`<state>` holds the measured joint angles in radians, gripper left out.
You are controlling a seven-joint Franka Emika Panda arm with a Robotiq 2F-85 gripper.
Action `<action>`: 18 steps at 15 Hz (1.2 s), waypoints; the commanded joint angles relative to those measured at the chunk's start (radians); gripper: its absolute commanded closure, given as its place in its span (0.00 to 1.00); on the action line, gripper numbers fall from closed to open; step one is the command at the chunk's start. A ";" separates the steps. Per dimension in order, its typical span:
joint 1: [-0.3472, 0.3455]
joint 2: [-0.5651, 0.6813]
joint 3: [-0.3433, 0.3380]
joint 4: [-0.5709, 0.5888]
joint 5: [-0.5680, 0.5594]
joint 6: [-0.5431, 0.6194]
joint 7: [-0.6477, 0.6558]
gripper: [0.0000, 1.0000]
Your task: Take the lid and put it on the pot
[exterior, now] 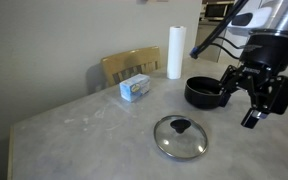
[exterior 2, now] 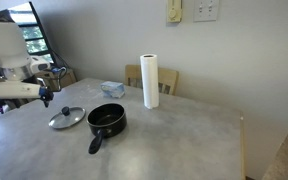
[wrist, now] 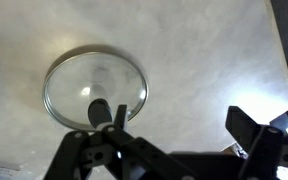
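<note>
Lid (exterior: 180, 137) is lying flat on the table (exterior: 74, 130), and the gripper (exterior: 254, 105) is hanging in the air close by.

The clear glass lid is sitting with its black knob (wrist: 100, 108) pointing up, near the pot (exterior: 204, 92) but not touching it. The little black pot is standing open on the grey table, and in an exterior view its long handle (exterior 2: 95, 144) is pointing toward the camera. The gripper's two fingers (wrist: 259, 150) are spread wide apart and are holding nothing. In the wrist view the lid is showing just past them. A tall white paper roll (exterior: 174, 52) is standing behind the pot. A blue box (exterior: 136, 88) is lying near a wooden chair (exterior: 124, 65).
</note>
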<state>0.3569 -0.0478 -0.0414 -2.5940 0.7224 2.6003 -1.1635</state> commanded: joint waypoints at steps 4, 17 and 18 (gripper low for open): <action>-0.079 0.215 0.165 0.166 -0.128 0.093 -0.123 0.00; -0.094 0.385 0.152 0.195 -0.807 0.300 0.227 0.00; -0.072 0.396 0.120 0.194 -0.848 0.330 0.286 0.00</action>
<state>0.3203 0.3318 0.0677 -2.3930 -0.0229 2.8843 -0.9919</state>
